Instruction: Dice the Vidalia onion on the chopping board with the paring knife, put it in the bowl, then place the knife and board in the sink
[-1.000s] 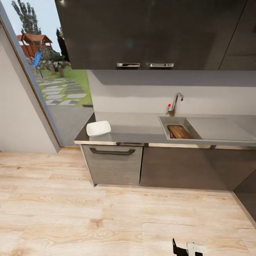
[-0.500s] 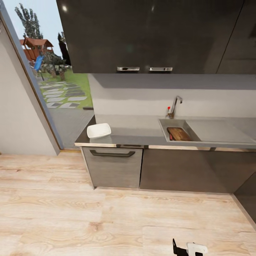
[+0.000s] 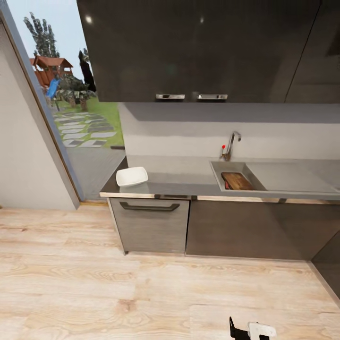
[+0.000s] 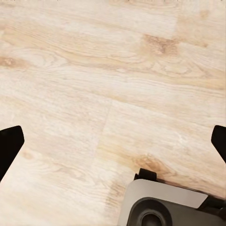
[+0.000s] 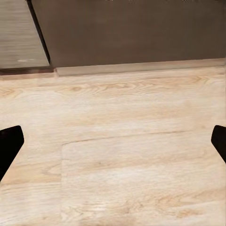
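1. I see the dark brown wooden chopping board (image 3: 237, 180) lying in the grey steel sink (image 3: 226, 166) at two o'clock.
2. The white squarish bowl (image 3: 131, 176) sits on the grey bench (image 3: 184, 177) at eleven o'clock.
3. Left end effector (image 4: 113, 141) and right end effector (image 5: 113, 141) both gape wide, holding nothing.
4. I'd judge the job nearly finished; I should keep both arms clear.

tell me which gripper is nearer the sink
Right, most likely. The right gripper faces the cabinets below the sink; the left gripper points down at the floor beside the robot's base. Both are well short of it.
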